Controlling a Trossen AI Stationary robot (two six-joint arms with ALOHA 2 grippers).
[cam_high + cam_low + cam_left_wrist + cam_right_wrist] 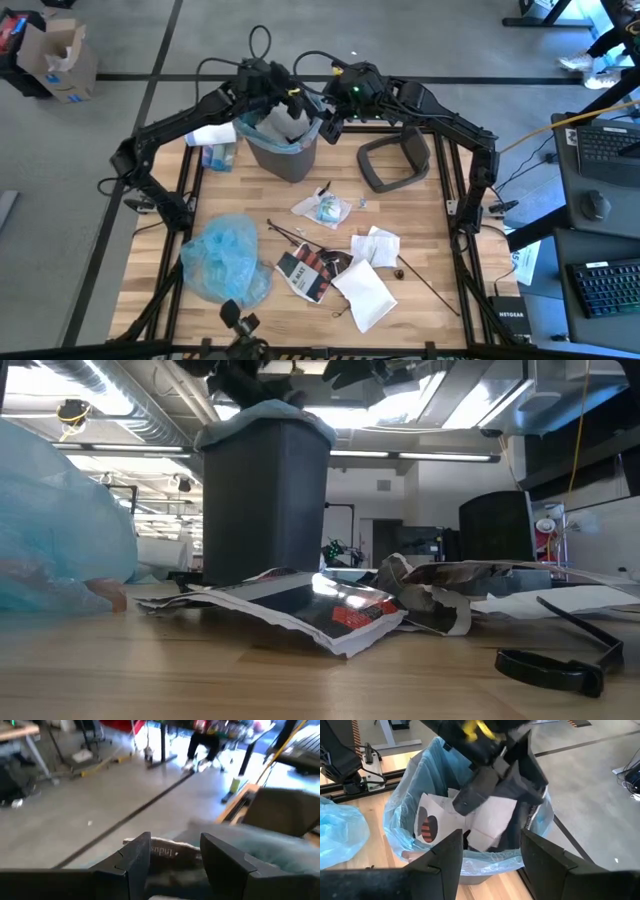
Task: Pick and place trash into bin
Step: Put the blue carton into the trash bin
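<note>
The bin (pixel 285 150) is a dark grey tapered wastebasket with a light blue liner folded over its rim, and it stands upright near the far edge of the table, with white paper already inside. Its grey lid (pixel 392 160) lies on the table beside it. More trash is spread in front: a red-black-white printed packet (pixel 310 272), white mailers (pixel 365 292), thin dark sticks (pixel 430 286).

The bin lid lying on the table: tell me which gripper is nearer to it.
Right. The right gripper hovers by the bin rim on the side facing the bin lid. The left gripper is over the bin's mouth, farther from the lid.
</note>
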